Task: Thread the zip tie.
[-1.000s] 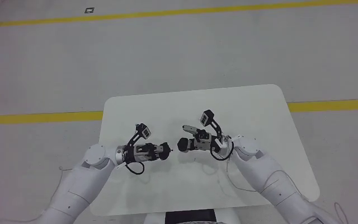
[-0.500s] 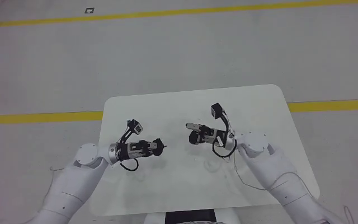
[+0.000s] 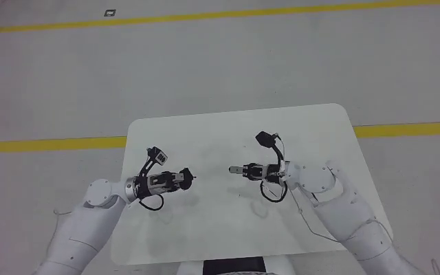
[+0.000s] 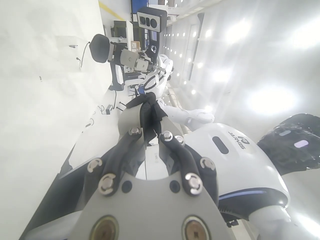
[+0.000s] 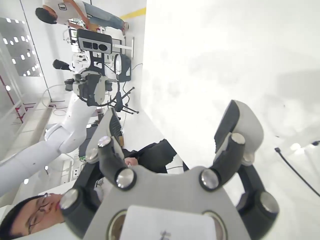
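Right wrist view: right tool (image 5: pixel 175 113) spread wide, zip tie (image 5: pixel 292 169) on table (image 5: pixel 225 38).

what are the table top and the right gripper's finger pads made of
Table top: white, smooth, matte, likely laminate or painted board; soft shadows, no grain. Right gripper finger pads: black, ribbed, dull, probably rubber, set in pale hard-looking plastic shells.
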Tool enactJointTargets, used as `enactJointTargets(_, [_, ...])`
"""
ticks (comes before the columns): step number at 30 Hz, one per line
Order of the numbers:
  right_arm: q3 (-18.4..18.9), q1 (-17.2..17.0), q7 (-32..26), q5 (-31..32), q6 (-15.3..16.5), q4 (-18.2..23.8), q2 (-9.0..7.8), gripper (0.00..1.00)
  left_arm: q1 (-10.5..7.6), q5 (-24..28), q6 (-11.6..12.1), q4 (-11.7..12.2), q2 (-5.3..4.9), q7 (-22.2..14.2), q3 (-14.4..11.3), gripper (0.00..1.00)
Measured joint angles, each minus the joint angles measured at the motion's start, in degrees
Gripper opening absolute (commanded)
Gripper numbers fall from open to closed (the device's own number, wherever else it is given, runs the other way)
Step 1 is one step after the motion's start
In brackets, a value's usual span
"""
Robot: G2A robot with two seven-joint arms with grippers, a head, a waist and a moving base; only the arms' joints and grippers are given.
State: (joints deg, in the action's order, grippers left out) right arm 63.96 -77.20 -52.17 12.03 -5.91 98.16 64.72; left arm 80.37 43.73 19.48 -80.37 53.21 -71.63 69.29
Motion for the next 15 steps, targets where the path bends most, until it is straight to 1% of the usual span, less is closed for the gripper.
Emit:
enactJointTargets(2, [-0.26,0.12,0.32,1.68,-0.22,0.70,-0.12,1.00,0.00,0.00,0.00,0.00,0.00,0.00,0.00,0.00])
enactJointTargets(5, [-0.38,0.89,-1.72,8.48,-2.21,3.71,-0.66,1.00,0.00,0.00,0.00,0.00,0.00,0.00,0.00,0.00])
enactJointTargets(8, [-0.35,1.25,-5.47,15.36,-4.33,7.07,-1.31,1.00,0.00,0.00,0.00,0.00,0.00,0.00,0.00,0.00])
enactJointTargets(11, [-0.10,1.81,-10.91,19.76,-5.07,8.97,-1.94,1.00,0.00,0.00,0.00,0.00,0.00,0.00,0.00,0.00])
enactJointTargets(13, [-0.25,2.55,-15.57,22.53,-4.63,9.63,-2.37,1.00,0.00,0.00,0.00,0.00,0.00,0.00,0.00,0.00])
enactJointTargets(15, [-1.43,3.55,-20.92,26.41,-3.37,10.06,-2.77,1.00,0.00,0.00,0.00,0.00,0.00,0.00,0.00,0.00])
